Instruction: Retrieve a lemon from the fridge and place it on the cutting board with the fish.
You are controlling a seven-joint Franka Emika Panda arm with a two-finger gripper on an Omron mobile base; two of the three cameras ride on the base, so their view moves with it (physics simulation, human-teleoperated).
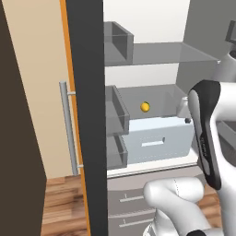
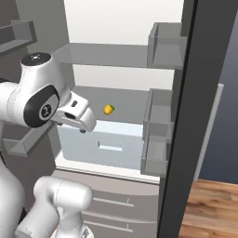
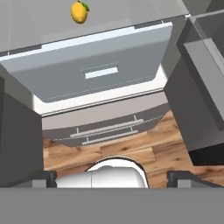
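Fingers (image 3: 46, 178) spread wide and empty on the white arm's gripper (image 3: 114, 179), ready to reach; small round yellow lemon (image 3: 79, 12) waits near the front of the open grey fridge's (image 1: 85, 115) glass shelf, above the pale drawer (image 3: 96, 76)

No readable text, labels, brand names, numbers or signs appear in any view. The fridge (image 1: 152, 138) carries no lettering on its doors, shelves or drawers. The only marks are small pale emblems on two dark round joint caps of the robot arm (image 2: 45, 110) in the right base view and pale lettering along the arm in the left base view, too small and blurred to read.
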